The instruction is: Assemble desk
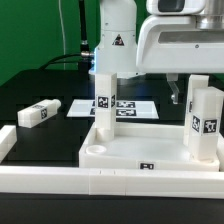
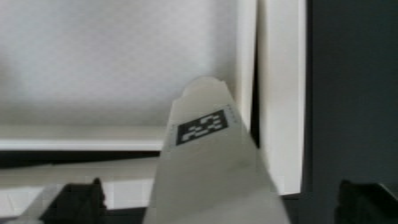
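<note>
The white tabletop (image 1: 140, 152) lies rim up near the front rail. One white tagged leg (image 1: 105, 98) stands upright at its corner on the exterior view's left. A second leg (image 1: 207, 122) stands upright at the corner on the exterior view's right. My gripper (image 1: 203, 90) hangs over that second leg, open, with a finger (image 1: 178, 93) hanging beside it. In the wrist view this leg (image 2: 214, 150) rises between my fingertips (image 2: 71, 203) with a gap on each side, and my gripper (image 2: 217, 205) does not touch it. A third leg (image 1: 35, 113) lies loose on the black table at the left.
The marker board (image 1: 130, 107) lies flat behind the tabletop. White border rails run along the front (image 1: 100, 186) and the left (image 1: 6, 145). The arm's base (image 1: 115, 40) stands at the back.
</note>
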Robot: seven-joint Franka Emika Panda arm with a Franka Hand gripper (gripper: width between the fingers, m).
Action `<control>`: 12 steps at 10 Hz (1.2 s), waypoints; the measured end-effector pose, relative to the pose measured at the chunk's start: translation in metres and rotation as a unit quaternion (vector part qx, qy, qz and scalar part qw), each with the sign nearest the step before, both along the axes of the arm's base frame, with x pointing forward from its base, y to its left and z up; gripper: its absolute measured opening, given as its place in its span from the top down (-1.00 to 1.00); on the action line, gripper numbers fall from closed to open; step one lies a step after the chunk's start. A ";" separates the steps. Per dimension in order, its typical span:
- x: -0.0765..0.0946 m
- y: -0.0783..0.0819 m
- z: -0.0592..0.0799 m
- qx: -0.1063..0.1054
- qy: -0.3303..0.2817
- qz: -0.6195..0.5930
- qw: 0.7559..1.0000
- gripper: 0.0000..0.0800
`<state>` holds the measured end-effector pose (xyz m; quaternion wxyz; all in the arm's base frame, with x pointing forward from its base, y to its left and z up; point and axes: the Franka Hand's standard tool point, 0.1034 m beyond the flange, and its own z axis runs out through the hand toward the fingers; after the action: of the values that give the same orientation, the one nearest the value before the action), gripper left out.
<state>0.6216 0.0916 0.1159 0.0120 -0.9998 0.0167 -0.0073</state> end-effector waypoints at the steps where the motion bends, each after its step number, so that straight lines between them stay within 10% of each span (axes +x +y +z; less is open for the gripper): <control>1: 0.000 0.000 0.000 -0.001 -0.001 0.028 1.000 -0.62; 4: 0.000 0.000 0.000 0.000 -0.001 0.034 0.999 0.28; 12: -0.001 0.005 -0.002 0.016 0.009 -0.235 0.972 0.27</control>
<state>0.6201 0.0970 0.1141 0.0254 -0.9676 0.2512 -0.0007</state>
